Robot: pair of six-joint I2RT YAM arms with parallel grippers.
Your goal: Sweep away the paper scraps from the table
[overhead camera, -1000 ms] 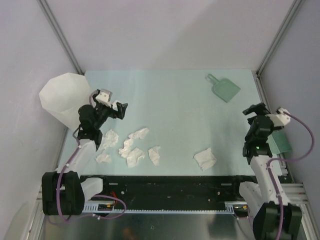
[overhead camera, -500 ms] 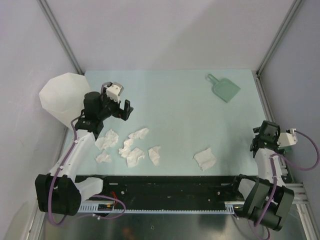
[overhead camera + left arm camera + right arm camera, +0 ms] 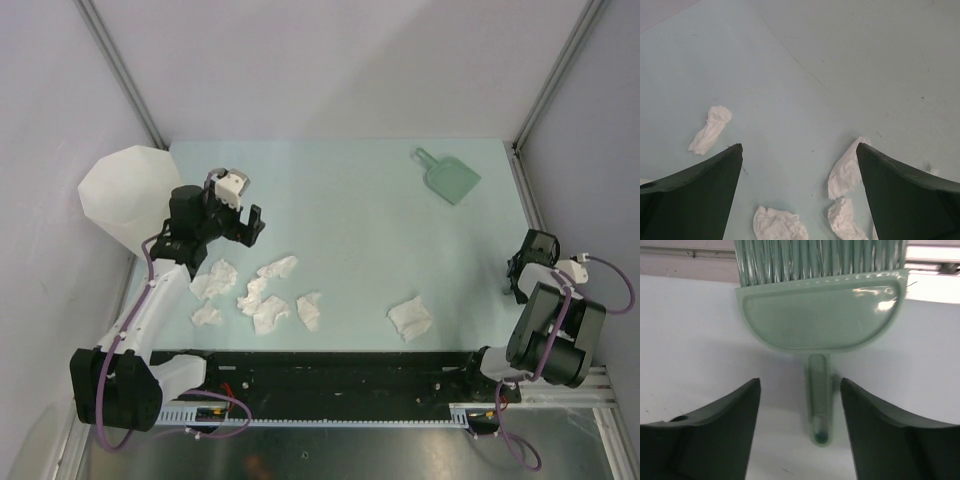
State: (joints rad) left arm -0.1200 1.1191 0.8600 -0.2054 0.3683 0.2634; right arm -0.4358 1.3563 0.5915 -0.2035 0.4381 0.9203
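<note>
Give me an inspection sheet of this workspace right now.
Surface: pale mint-green table, no spills.
Job's things: crumpled white paper scraps, clustered near left, one apart.
Clutter: small green plastic dustpan far right; translucent white faceted bin at left edge; green brush on a white surface.
Grippers: left gripper open by the cluster; right gripper open astride the brush handle, untouched.
Cables: purple cables along both arms.
Surroundings: grey walls, metal frame posts.

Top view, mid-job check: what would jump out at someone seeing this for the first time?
The paper scraps cluster at the table's front left, with one stray scrap toward the front right. The left gripper hangs open just behind the cluster. The right gripper, also open, points at a green brush at the table's right edge, and the dustpan lies at the far right.
</note>
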